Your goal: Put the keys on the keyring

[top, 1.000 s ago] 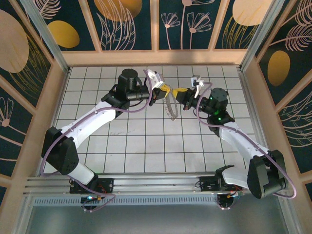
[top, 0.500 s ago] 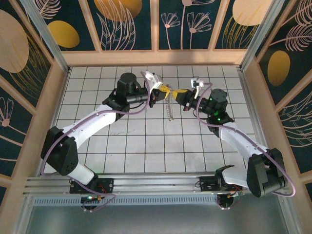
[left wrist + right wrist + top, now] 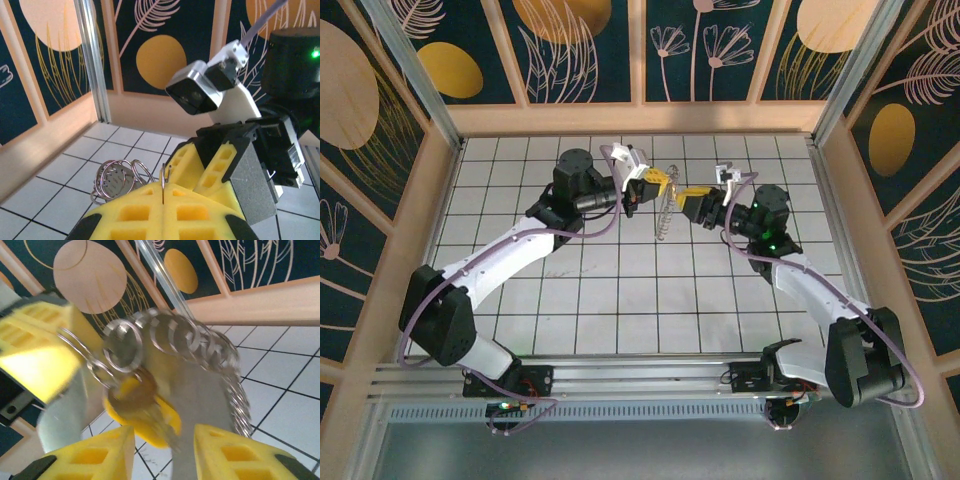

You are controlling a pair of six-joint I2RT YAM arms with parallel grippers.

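Your left gripper (image 3: 655, 181) has its jaws pinched together on a thin wire of the keyring (image 3: 663, 215), which dangles above the surface (image 3: 620, 290) toward its far edge. The right gripper (image 3: 694, 198) jaws stand apart, with the keys (image 3: 120, 410) hanging between them. Expect light, floppy, slippery metal, so grip the plastic head.

The left arm (image 3: 520, 245) is reaching forward and to the right, and the right arm (image 3: 805, 285) is reaching forward and to the left, so their wrists are facing each other. The left gripper (image 3: 657, 183) is pinching its yellow fingers (image 3: 130, 215) tight on the keyring (image 3: 117, 177). The right gripper (image 3: 692, 203), just beside it, is holding its jaws apart.
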